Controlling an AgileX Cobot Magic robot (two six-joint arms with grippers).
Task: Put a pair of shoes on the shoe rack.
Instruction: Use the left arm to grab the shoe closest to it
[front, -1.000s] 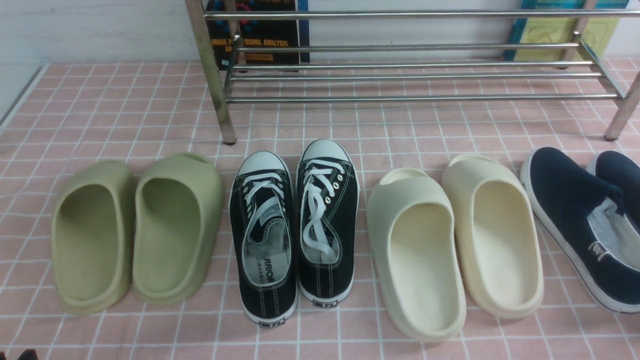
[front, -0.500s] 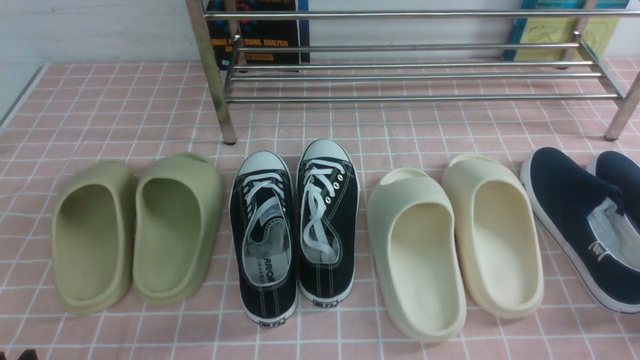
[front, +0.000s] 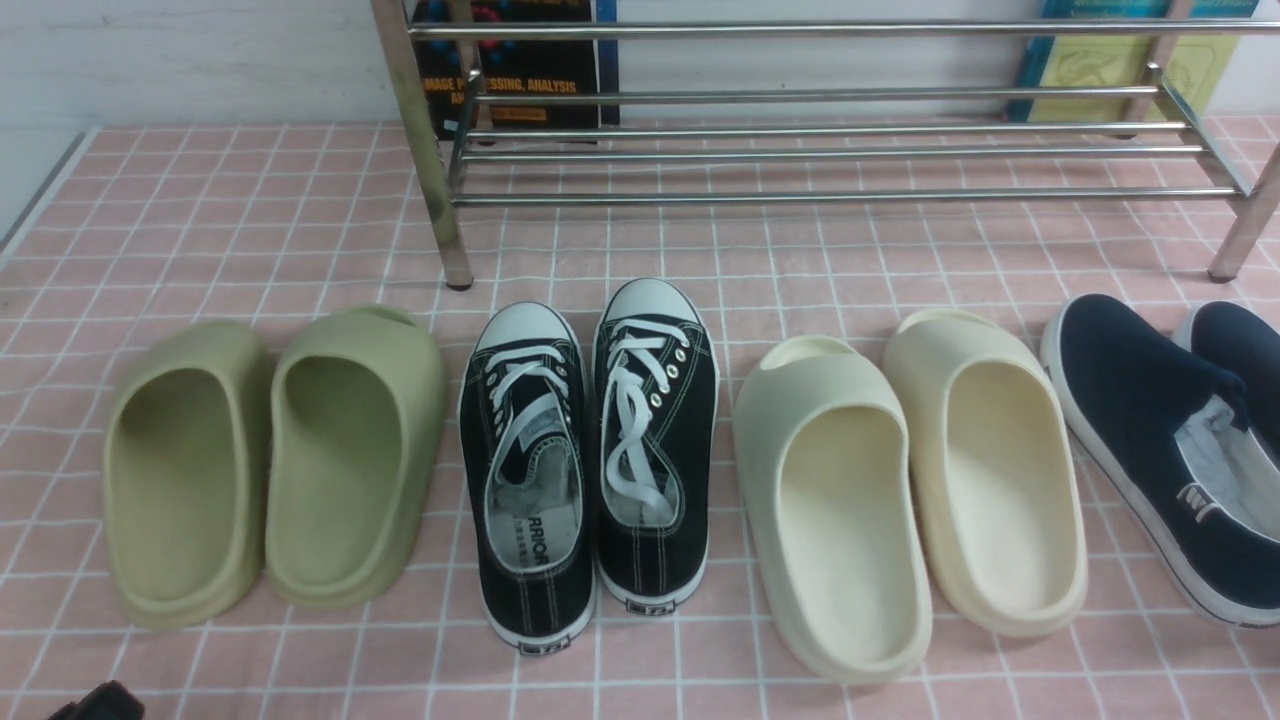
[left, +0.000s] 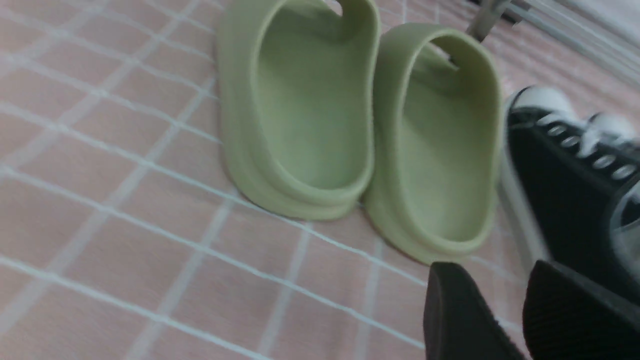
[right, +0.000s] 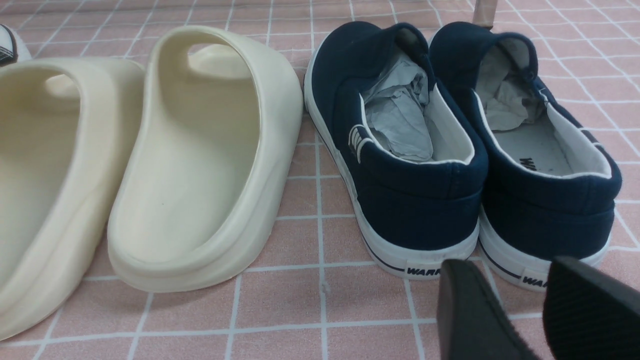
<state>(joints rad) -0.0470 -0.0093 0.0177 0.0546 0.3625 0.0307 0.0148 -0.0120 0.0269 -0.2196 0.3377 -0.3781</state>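
High front view toward shoe rack (front: 800, 197); low, close wrist views.

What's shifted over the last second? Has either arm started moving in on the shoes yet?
The left gripper has edged further into the front view's lower left corner, toward the green slides; its fingers are apart and hold nothing. The black sneakers, cream slides, navy slip-ons and shoe rack have not moved.

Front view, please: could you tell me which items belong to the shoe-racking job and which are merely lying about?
Job: shoes, rack.
Lying about: green slides, cream slides, navy slip-ons, books.
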